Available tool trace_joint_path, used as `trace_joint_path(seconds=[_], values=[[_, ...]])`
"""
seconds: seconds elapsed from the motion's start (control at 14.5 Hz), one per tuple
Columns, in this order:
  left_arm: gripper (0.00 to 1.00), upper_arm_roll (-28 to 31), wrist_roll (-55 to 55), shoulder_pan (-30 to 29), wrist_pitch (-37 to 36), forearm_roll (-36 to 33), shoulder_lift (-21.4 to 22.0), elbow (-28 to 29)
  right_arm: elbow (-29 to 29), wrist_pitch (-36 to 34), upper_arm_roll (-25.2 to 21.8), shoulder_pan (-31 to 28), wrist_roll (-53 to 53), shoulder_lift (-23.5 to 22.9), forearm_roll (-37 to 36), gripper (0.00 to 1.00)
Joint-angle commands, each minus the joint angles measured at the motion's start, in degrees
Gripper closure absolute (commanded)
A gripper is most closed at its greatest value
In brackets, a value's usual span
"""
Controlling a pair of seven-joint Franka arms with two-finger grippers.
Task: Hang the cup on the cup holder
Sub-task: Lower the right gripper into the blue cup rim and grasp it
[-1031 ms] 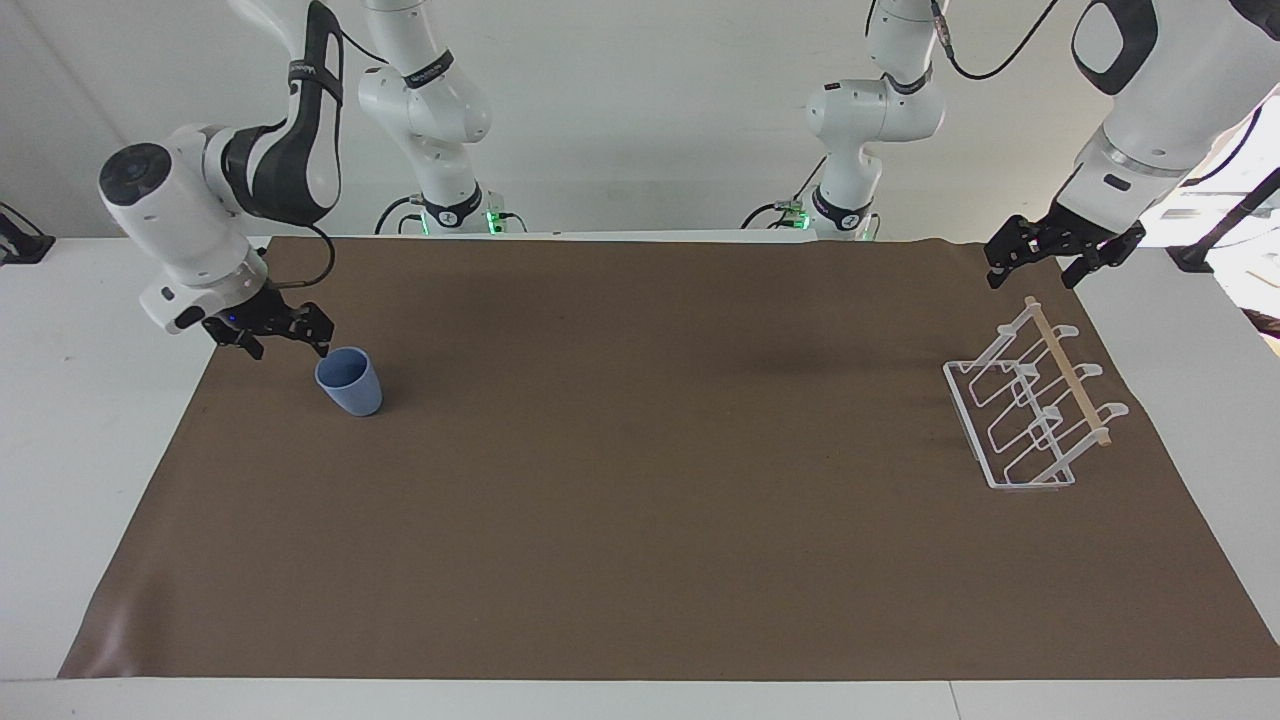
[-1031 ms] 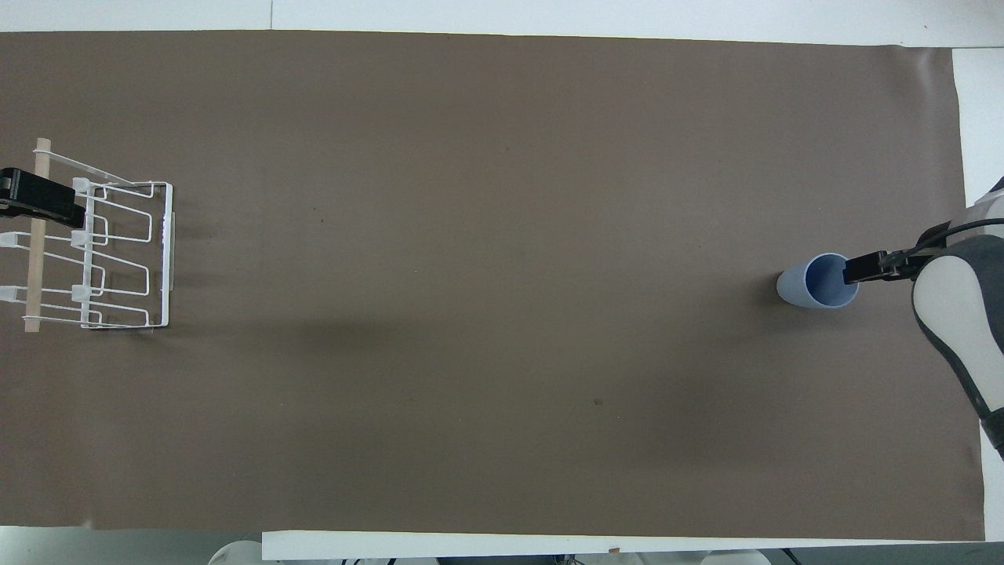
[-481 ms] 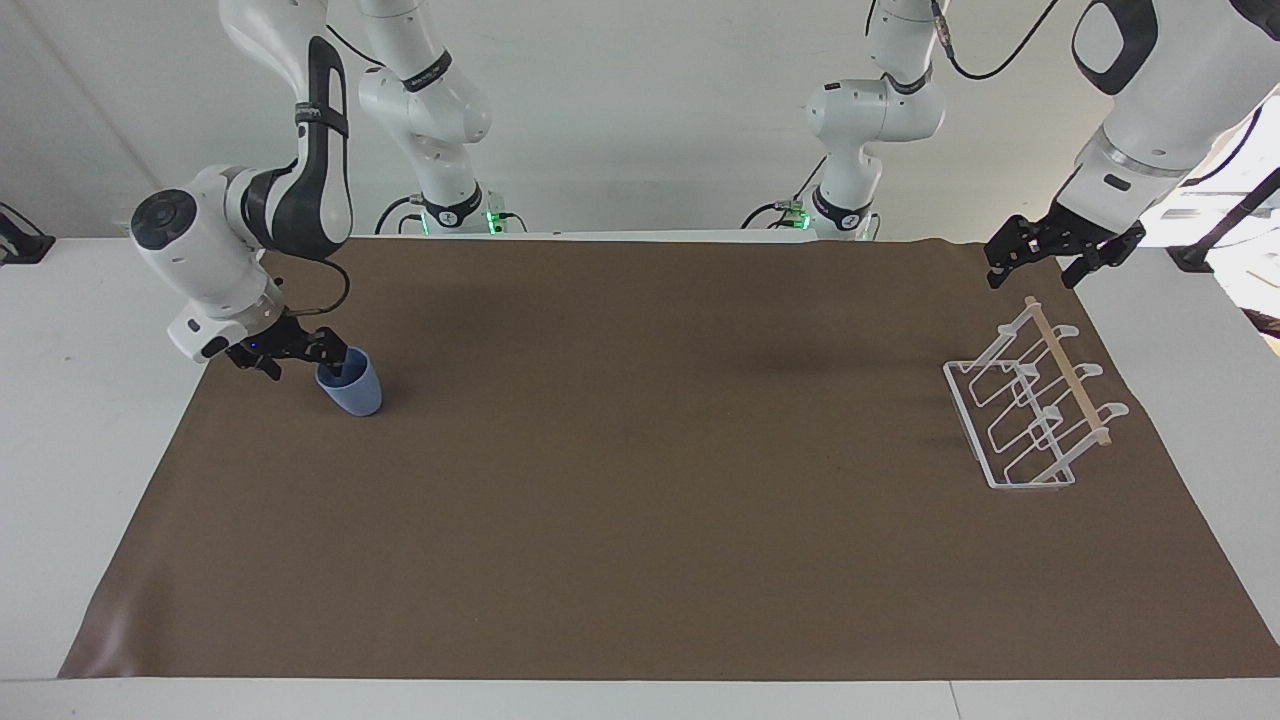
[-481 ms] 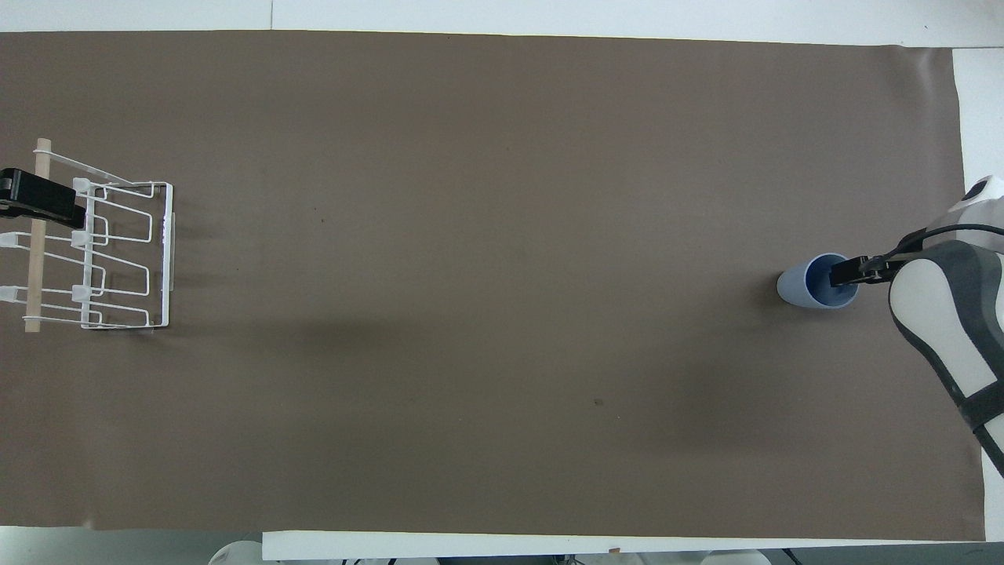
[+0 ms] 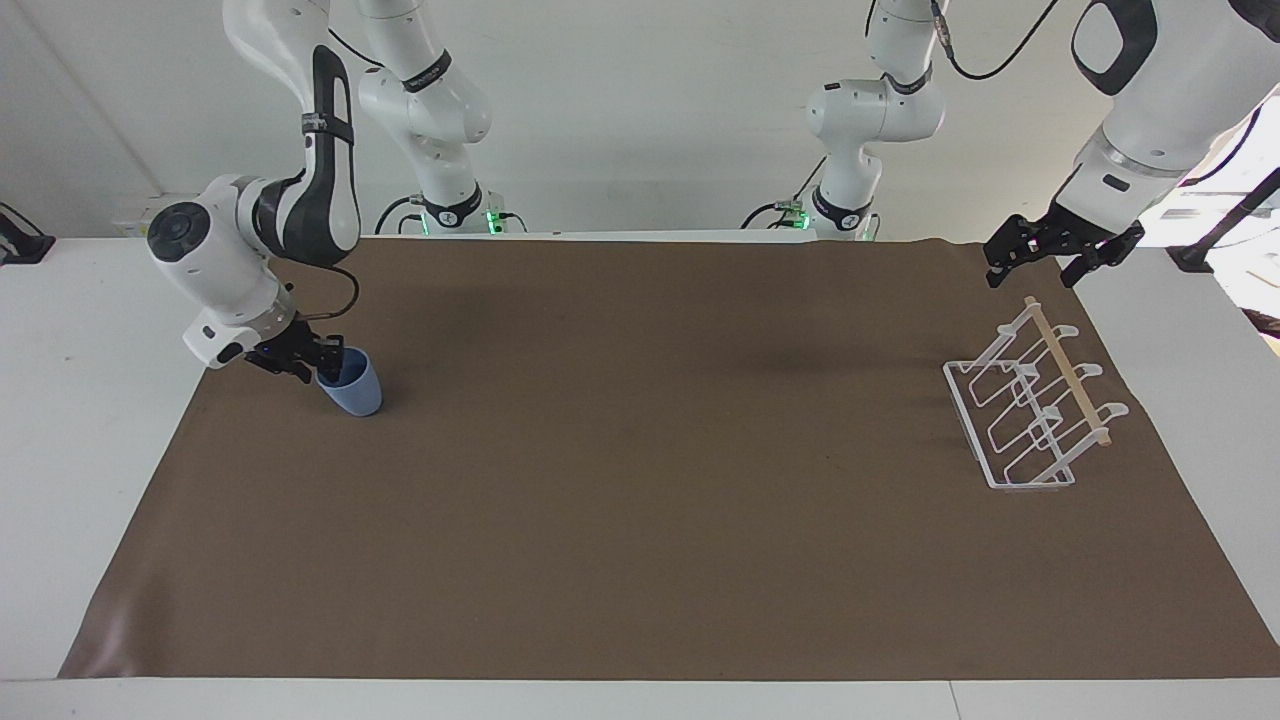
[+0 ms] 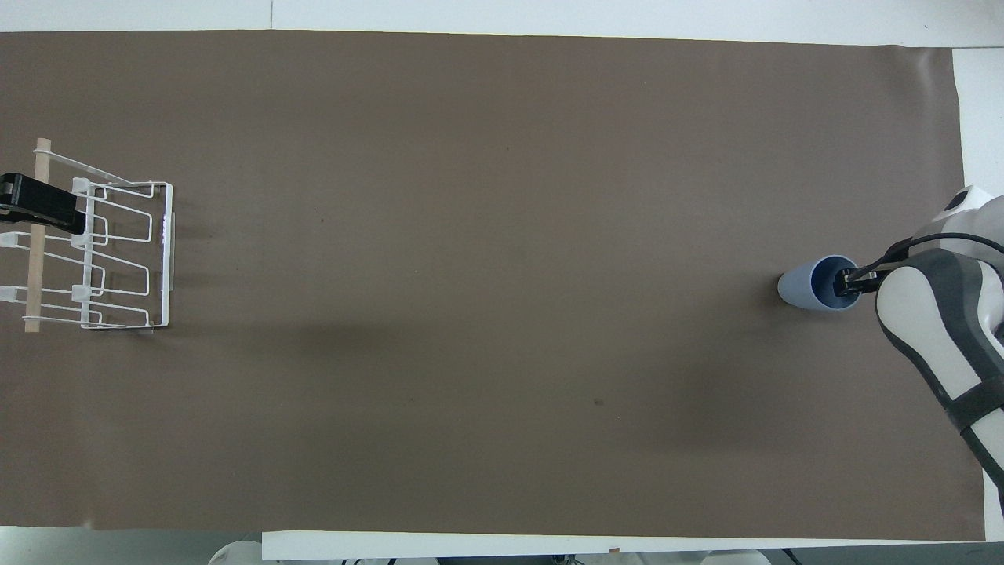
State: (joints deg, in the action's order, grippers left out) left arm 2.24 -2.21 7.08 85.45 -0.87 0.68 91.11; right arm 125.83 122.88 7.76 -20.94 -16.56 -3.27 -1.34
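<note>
Risk number one, tipping of the light-blue cup. Stands upright, mouth up, on the brown mat of the desk, toward the right arm's end. Right claw down at the cup's rim, on the side facing that end of the desk, reaching partly into the mouth in the overhead view. Cannot tell whether pinching the wall already or only placed around it. With a grip only on the thin rim, and on smooth plastic, easy to push the cup over or to drag it along the mat while closing.

Risk number two, slipping during the carry. White wire cup holder at the left arm's end of the desk, well apart from the cup, so a long way to travel, maybe with a handover. Held by one edge only, likely to swing or to drop out of the grip.

Risk number three, the hanging itself. Needs turning of the cup mouth down over one slanted prong; with a bad angle, catches on the wooden rod or shoves the light rack across the mat.

Left claw spread, holding nothing, waiting in the air over the holder. Possible collision there when the cup arrives, if not cleared or used to steady the rack.
</note>
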Motion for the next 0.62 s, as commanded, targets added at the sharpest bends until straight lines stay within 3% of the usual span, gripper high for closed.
trace_joint_path(seconds=[0.0,0.21,0.41,0.55], values=[[0.00,0.2,-0.6,-0.1,-3.4,-1.1,0.6,0.4,0.8,0.8,0.5,-0.3,-2.0,0.6,0.7,1.00],[0.00,0.4,-0.5,-0.1,-3.2,-1.1,0.6,0.4,-0.1,-0.7,0.7,-0.3,-2.2,0.5,0.7,1.00],[0.00,0.3,9.8,0.8,-2.0,-1.1,0.5,0.6,-8.0,-10.8,0.9,2.8,-2.9,0.5,1.7,1.00],[0.00,-0.3,19.3,2.2,-1.7,-0.4,0.5,0.9,-12.2,-14.9,1.1,4.9,-2.9,0.7,12.9,1.00]])
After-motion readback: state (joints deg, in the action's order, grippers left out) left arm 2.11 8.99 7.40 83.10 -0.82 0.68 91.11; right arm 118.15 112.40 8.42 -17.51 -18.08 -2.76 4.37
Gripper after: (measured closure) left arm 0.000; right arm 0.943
